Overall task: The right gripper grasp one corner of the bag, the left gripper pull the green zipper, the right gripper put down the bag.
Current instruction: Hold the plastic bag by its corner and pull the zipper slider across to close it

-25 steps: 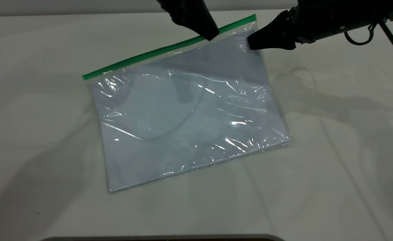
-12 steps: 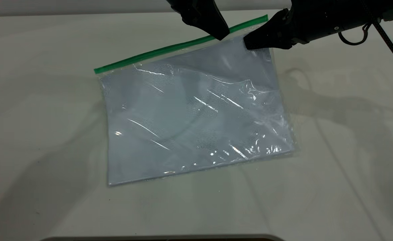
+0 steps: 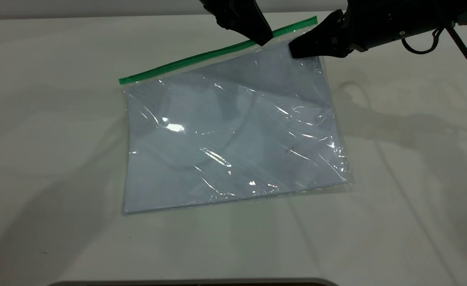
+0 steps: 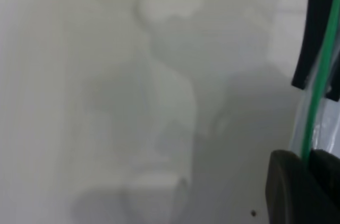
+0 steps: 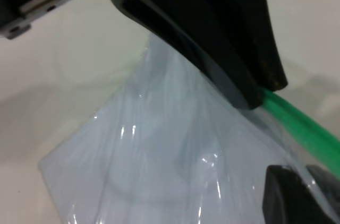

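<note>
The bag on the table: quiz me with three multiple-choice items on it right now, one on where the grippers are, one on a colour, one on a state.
1. Where does the right gripper meet the bag?
A. at the far right corner, just below the zipper
B. at the near left corner
C. nowhere

2. What colour is the zipper strip?
A. red
B. green
C. blue

3. How does the left gripper stand?
A. parked off the table
B. flat on the bag's middle
C. shut on the zipper strip

Answers:
1 A, its tip sits on that corner.
2 B, a bright green band edges the bag.
3 C, its fingers close around the strip in the wrist views.
</note>
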Controlling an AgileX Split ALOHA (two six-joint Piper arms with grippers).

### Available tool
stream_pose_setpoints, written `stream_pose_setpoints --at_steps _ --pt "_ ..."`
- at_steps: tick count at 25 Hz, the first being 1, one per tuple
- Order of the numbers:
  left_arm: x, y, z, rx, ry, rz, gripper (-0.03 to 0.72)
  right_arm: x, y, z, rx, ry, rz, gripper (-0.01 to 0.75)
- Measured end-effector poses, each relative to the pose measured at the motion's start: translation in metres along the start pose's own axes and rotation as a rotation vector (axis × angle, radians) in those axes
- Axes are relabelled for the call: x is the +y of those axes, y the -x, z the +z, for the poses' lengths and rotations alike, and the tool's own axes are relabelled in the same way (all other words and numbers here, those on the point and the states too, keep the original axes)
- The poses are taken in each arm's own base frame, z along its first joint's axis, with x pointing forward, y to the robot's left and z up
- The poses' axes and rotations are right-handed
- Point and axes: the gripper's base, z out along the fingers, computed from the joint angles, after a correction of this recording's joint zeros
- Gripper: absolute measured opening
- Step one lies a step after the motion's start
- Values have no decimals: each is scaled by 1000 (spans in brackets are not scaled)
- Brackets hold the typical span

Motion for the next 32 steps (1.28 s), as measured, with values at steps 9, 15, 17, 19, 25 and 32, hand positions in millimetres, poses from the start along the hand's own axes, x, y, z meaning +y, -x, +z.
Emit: stream_pose_setpoints --at_steps 9,15,17,19,25,32 --pt "4 0 -1 6 36 19 77 -4 1 -5 -26 6 11 33" --pt "9 -6 -8 21 51 2 78 -6 5 -8 -66 21 20 33" --pt "11 -9 -10 31 57 -7 78 -8 6 -10 -77 18 25 33" --pt "13 -12 -12 40 61 -11 81 -10 6 -11 -86 19 28 33" --pt "19 -32 -7 98 66 -31 90 -14 6 -16 -94 7 34 33" --pt "33 -62 -16 142 91 -122 97 -16 5 -18 -97 2 39 33"
